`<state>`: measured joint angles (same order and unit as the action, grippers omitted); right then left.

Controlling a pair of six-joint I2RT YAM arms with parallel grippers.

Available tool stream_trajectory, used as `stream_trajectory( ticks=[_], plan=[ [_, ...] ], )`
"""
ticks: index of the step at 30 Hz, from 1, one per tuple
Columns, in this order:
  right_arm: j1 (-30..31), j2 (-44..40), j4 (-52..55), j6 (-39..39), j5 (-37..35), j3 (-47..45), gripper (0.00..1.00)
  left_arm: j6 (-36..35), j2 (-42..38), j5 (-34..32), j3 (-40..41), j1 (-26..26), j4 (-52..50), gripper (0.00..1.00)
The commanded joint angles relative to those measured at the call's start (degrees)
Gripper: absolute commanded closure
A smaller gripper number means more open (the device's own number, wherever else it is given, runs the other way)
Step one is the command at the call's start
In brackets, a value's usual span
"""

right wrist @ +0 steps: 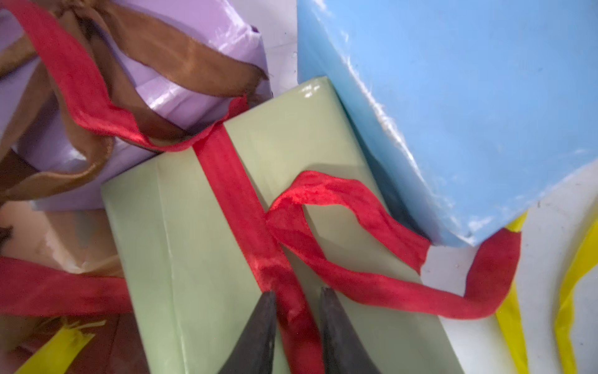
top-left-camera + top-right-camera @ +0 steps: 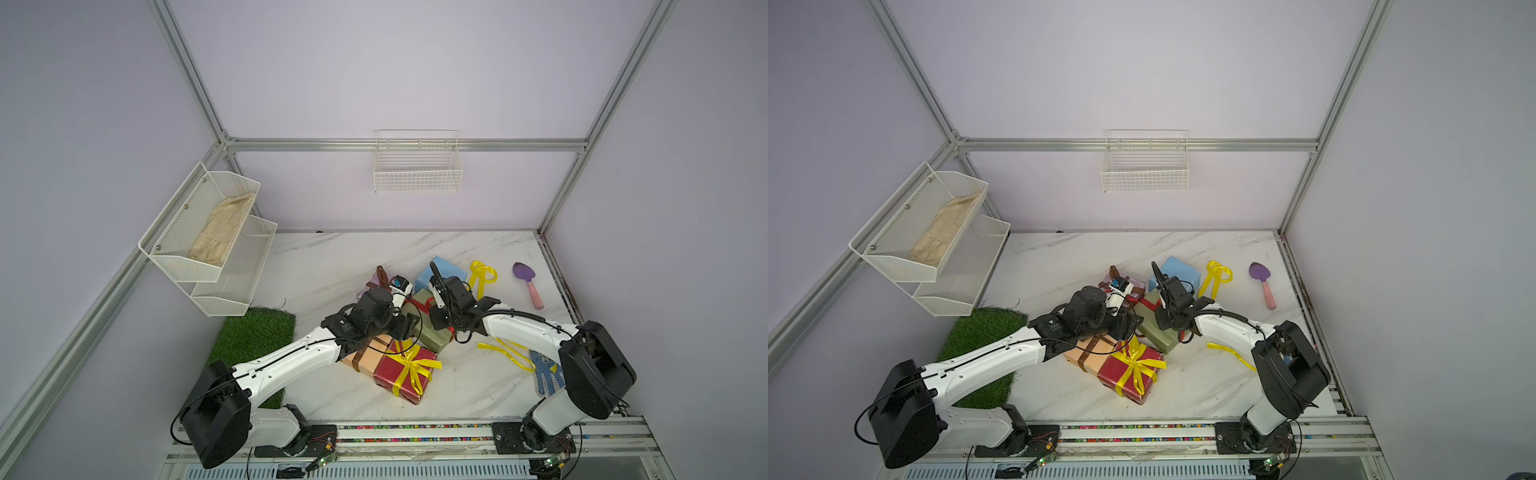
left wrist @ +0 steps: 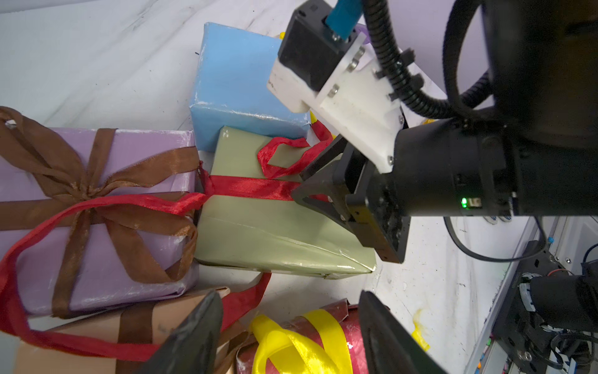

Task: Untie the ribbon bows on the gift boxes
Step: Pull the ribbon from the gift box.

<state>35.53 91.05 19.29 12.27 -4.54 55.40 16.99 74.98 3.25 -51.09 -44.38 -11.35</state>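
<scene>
Peach box (image 2: 372, 360) — partly hidden beneath left arm (image 2: 291, 362).

Left arm (image 2: 291, 357) covering part of peach-orange box (image 2: 368, 359) in both top views. Right arm (image 2: 523, 332) overlapping blue-dotted glove (image 2: 544, 374), hiding part of olive green box (image 2: 434, 340). Right wrist view showing only fingertips of right gripper (image 1: 297, 289), rest running off edge. Fingertips flanking red ribbon (image 1: 233, 181), grip not discernible. Left gripper (image 3: 288, 294) fingers running off edge likewise. Light blue box (image 1: 453, 97) being cropped by edges.
</scene>
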Motion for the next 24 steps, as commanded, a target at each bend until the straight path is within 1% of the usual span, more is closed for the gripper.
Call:
stream_trajectory(
  ticks=[1,4,8,11,16,20,24],
  plan=[
    [0.7,2.7,4.4,0.5,1.1,-1.3,0.82,0.3,-1.2,-0.5,1.6,-0.1,1.6,0.32],
    [0.7,1.1,4.1,1.3,3.8,-1.2,0.89,0.3,-0.4,-0.4,1.8,-0.1,2.2,0.33],
    [0.7,-1.7,4.1,2.5,6.7,-0.4,0.95,0.3,2.1,0.2,1.0,-0.1,3.7,0.34],
    [0.7,-3.5,4.8,3.8,7.3,1.1,1.00,0.2,4.8,1.5,0.2,-0.1,5.5,0.35],
    [0.7,-5.7,6.1,5.2,7.3,4.0,1.00,0.6,10.0,2.7,-1.4,-0.1,7.8,0.37],
    [0.7,-6.4,7.0,6.3,5.5,6.1,1.00,1.0,12.1,3.2,-1.3,-0.1,10.0,0.42],
    [0.7,-6.5,9.6,7.0,4.9,8.7,1.00,1.2,14.3,2.4,-2.3,-0.1,10.5,0.44]
  ],
)
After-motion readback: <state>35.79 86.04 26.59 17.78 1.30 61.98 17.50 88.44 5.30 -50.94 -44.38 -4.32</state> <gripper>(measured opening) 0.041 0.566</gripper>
